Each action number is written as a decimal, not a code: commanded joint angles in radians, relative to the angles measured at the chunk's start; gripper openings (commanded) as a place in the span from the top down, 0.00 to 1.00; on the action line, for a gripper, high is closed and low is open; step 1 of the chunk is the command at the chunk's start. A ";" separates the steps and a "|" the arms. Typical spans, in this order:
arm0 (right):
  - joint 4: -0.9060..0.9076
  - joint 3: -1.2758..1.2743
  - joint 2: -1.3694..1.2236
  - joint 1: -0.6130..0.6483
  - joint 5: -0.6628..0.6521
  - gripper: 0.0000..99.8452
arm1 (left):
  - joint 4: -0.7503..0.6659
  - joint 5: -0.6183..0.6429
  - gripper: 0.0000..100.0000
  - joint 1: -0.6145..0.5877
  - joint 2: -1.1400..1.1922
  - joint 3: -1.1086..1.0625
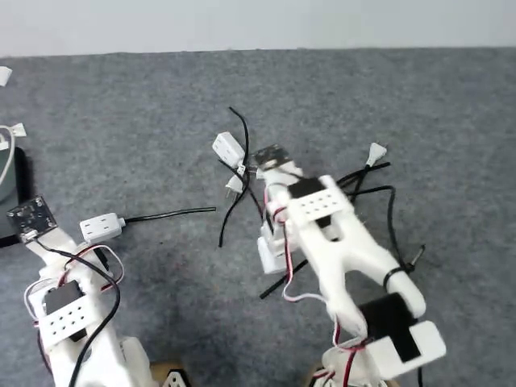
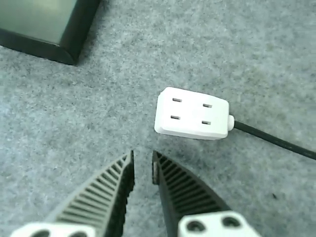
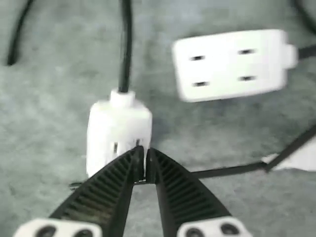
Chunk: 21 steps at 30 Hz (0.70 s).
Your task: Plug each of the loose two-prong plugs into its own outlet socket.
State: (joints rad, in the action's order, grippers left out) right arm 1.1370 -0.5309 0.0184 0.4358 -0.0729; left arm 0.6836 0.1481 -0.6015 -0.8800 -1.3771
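1. A white outlet socket (image 1: 101,228) lies flat on the grey carpet (image 1: 161,105) with its slots facing up. Its long axis runs along its black cord (image 1: 169,214), which trails toward the right arm.
2. The left claw (image 2: 143,170), slightly spread and empty, hovers just beside that socket.
3. The right claw (image 3: 144,157), pressed together, sits at the near end of another white outlet socket, well apart from the first. This second socket's cord end points away from the claw.

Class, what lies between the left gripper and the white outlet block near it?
Bare grey carpet, nothing else, between the left gripper and the white outlet block; the left wrist view shows it.
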 commanded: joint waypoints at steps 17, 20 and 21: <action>-0.062 0.002 -0.107 0.091 0.002 0.99 | -0.025 -0.035 0.95 0.009 -0.008 -0.001; -0.064 0.002 -0.108 0.101 0.000 0.99 | -0.025 -0.035 0.95 0.009 -0.009 -0.001; -0.064 0.005 -0.108 0.104 0.000 0.99 | -0.025 -0.035 0.95 0.009 -0.011 -0.002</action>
State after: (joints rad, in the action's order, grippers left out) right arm 1.0740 -0.5294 -0.0368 0.5002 -0.0729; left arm 0.6836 0.1235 -0.6015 -0.8800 -1.3909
